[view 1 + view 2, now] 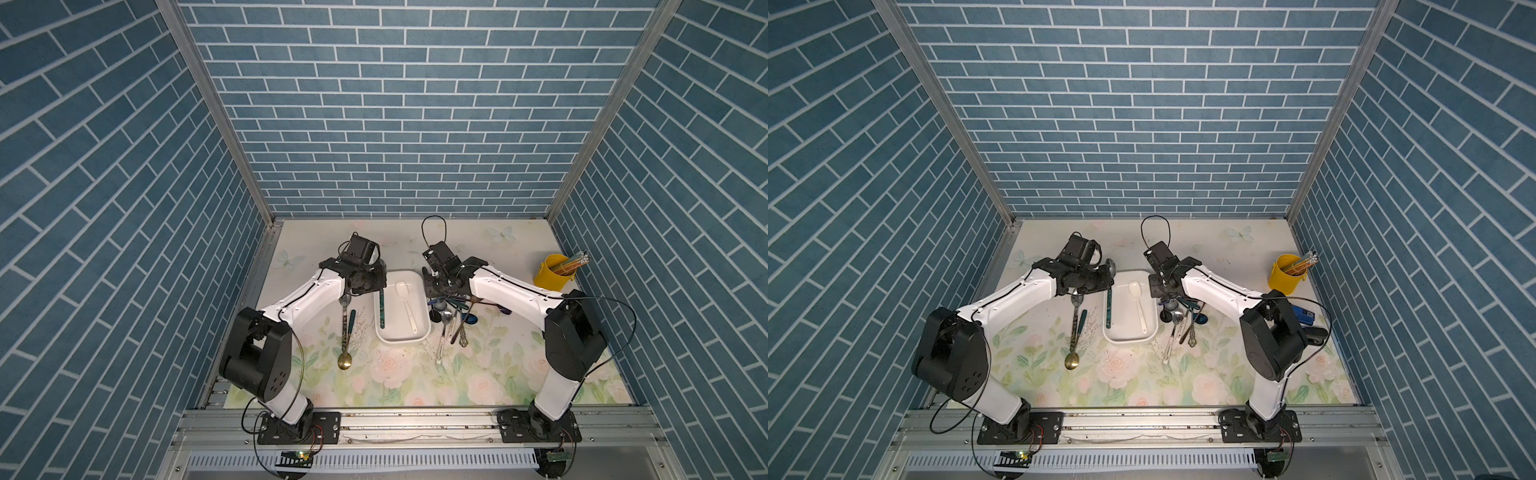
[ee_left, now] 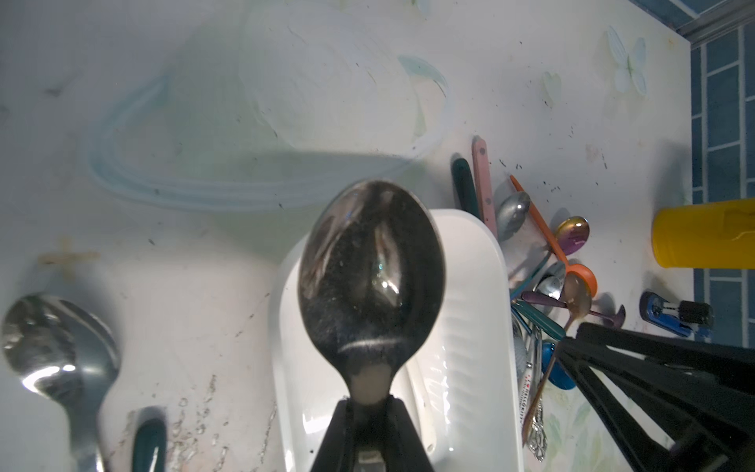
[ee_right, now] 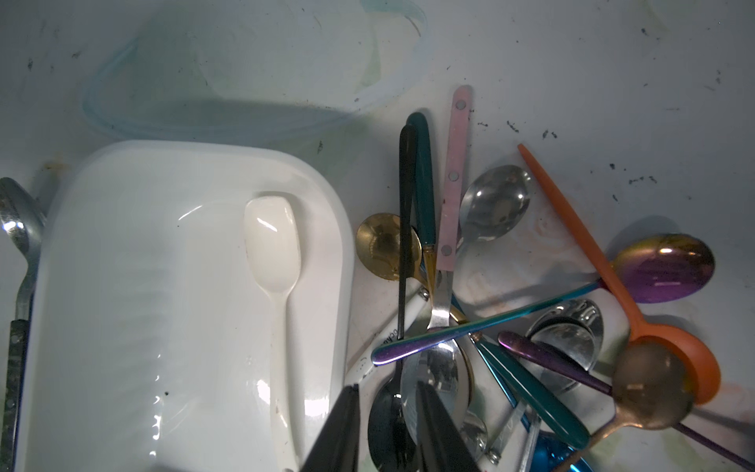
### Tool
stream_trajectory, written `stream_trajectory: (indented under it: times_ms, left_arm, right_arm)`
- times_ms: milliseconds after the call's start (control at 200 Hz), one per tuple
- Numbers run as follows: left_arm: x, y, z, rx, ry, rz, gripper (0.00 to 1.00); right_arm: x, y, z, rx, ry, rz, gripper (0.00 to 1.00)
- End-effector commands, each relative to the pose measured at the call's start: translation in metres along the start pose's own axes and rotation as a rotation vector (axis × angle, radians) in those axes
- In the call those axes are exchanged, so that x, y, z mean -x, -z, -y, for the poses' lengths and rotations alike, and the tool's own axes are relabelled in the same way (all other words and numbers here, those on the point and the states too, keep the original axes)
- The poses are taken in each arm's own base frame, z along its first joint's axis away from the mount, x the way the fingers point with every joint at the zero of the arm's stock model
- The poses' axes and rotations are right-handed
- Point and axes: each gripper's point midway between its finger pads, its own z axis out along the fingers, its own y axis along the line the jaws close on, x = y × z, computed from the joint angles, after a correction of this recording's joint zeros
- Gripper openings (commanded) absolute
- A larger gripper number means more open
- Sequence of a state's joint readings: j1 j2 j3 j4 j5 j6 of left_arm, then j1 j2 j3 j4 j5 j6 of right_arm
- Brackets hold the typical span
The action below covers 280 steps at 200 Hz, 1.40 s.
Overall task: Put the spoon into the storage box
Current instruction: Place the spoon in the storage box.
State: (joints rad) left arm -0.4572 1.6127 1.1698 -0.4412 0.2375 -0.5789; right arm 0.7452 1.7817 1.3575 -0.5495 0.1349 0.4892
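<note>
The left gripper (image 2: 369,404) is clamped on the neck of a dark-bowled spoon (image 2: 369,278). The bowl juts past the fingertips toward the far side. Its green handle runs nearward along the left wall of the white storage box (image 1: 401,334), where a white spoon (image 1: 406,299) lies. The right gripper (image 3: 386,388) hangs slightly open over a spoon pile (image 1: 451,316) just right of the box.

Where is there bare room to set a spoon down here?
Bare: the storage box floor between the held spoon and the white spoon; the mat in front of the box. Crowded: the spoon pile right of it.
</note>
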Motion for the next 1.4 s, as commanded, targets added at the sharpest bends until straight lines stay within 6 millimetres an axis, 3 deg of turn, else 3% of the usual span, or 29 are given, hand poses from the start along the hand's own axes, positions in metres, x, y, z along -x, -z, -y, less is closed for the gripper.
stream_trajectory:
  times_ms: [0,305,740,1125,1395]
  left_arm:
    - [-0.012,-0.017,0.008,-0.031,0.034,-0.033,0.06]
    - [-0.033,-0.051,-0.008,0.034,0.038,-0.11,0.06]
    - [-0.055,-0.081,-0.038,0.174,-0.005,-0.195,0.06]
    - [-0.066,-0.095,-0.044,0.206,-0.031,-0.23,0.11]
    - [-0.051,-0.08,-0.027,0.174,-0.056,-0.175,0.22]
  right_arm:
    - [0.004,0.011,0.002,0.01,0.014,0.035,0.28]
    - [-0.001,0.016,0.012,0.008,-0.004,0.052,0.28]
    - [-0.005,0.01,0.018,0.014,-0.012,0.037,0.27]
    - [-0.014,0.006,0.024,-0.007,-0.026,0.015,0.27]
    - [-0.014,0.003,0.023,-0.005,-0.026,0.003,0.27]
